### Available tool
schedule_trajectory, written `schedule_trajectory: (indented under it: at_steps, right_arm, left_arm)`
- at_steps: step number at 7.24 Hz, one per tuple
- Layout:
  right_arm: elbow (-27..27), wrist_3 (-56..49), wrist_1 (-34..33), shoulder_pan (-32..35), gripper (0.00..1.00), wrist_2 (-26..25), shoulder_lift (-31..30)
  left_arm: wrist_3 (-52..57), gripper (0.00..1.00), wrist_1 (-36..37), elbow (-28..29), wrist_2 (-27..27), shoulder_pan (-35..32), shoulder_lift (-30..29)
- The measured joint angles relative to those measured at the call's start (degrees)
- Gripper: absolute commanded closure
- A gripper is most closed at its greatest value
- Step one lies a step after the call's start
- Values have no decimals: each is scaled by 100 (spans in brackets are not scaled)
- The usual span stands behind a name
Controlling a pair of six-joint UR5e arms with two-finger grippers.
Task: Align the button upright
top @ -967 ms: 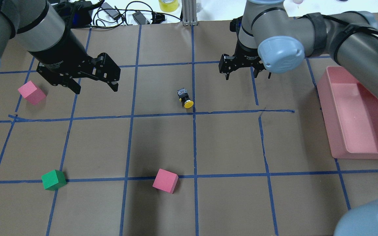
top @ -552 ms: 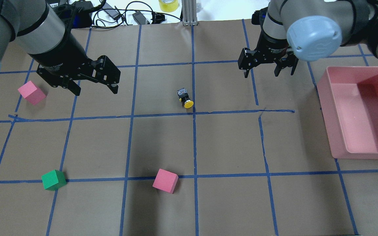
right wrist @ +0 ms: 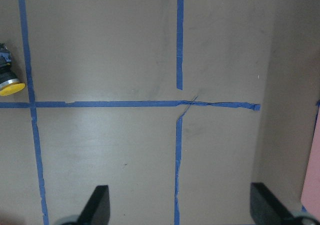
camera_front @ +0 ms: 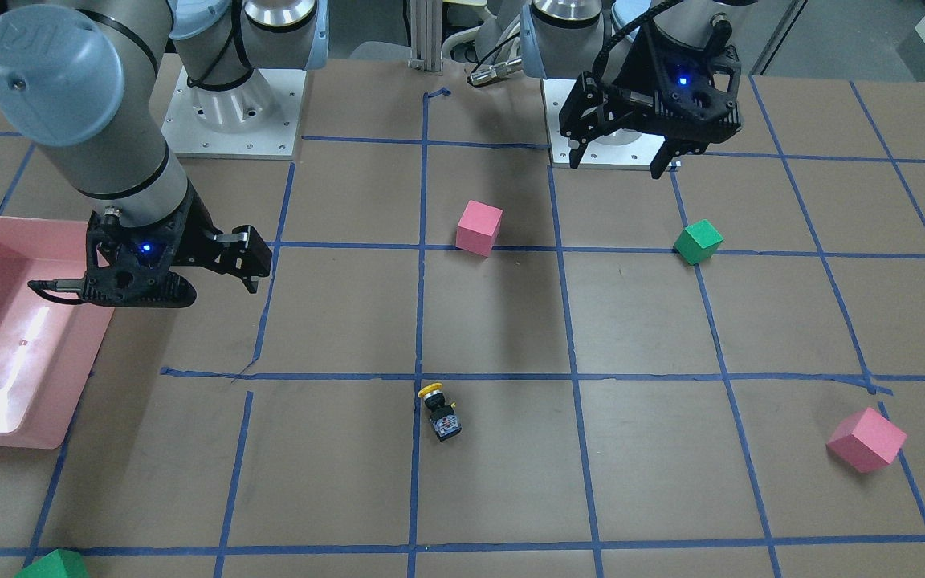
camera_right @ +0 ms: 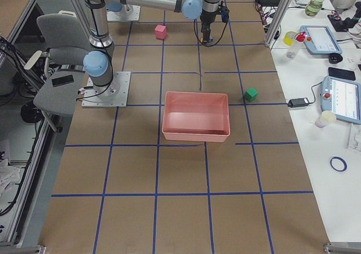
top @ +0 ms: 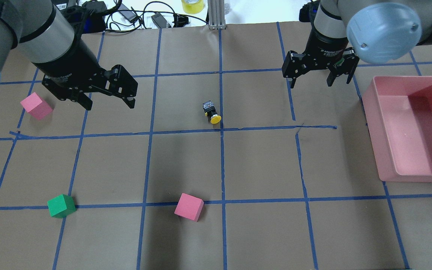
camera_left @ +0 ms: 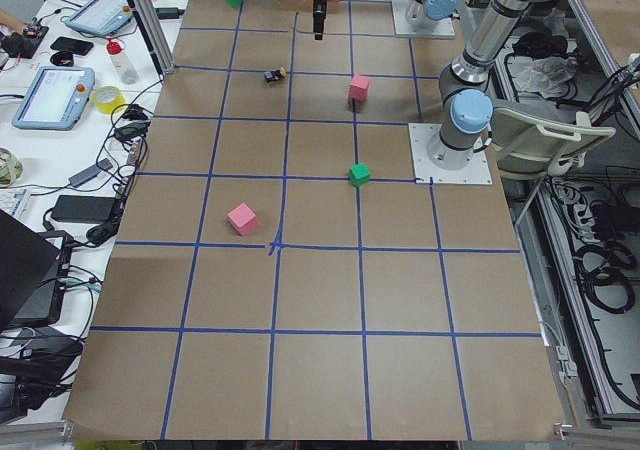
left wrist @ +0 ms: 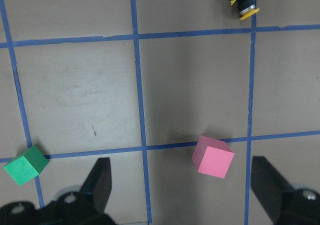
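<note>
Button [top: 211, 112] is lying on its side on the tabletop [top: 261, 165], slightly above centre of the overhead frame. Its yellow cap is pointing toward the lower right and its grey-and-black block toward the upper left. The cap is sitting just beside the vertical blue tape line [top: 222, 165] and just above the horizontal one. Nothing is touching it. Left tool [top: 110, 104] is hanging above the tabletop in the upper left of the overhead frame, fingers spread wide and gripping nothing, well apart from the button. In its wrist view both fingers [left wrist: 100, 185] are showing at the bottom corners and the button is sitting at the top right edge. Right tool [top: 311, 84] is hanging in the upper right of the overhead frame, fingers likewise spread and gripping nothing, also well apart from the button. Its wrist view is catching the yellow cap at the far left edge. Left pink cube [top: 36, 105] is resting at the left edge, near the left tool but not touching it. Green cube [top: 61, 206] is sitting at lower left and lower pink cube [top: 189, 207] at bottom centre, both on a horizontal tape line. Pink bin [top: 414, 142] is standing at the right edge, below and to the right of the right tool.
</note>
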Motion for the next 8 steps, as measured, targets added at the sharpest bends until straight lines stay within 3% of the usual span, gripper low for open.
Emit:
schedule_trajectory:
  at_steps: [8]
  right_arm:
    - [-177, -1, 431, 35, 0, -84, -189]
  left_arm:
    - [20, 0, -3, -110, 77, 0, 96]
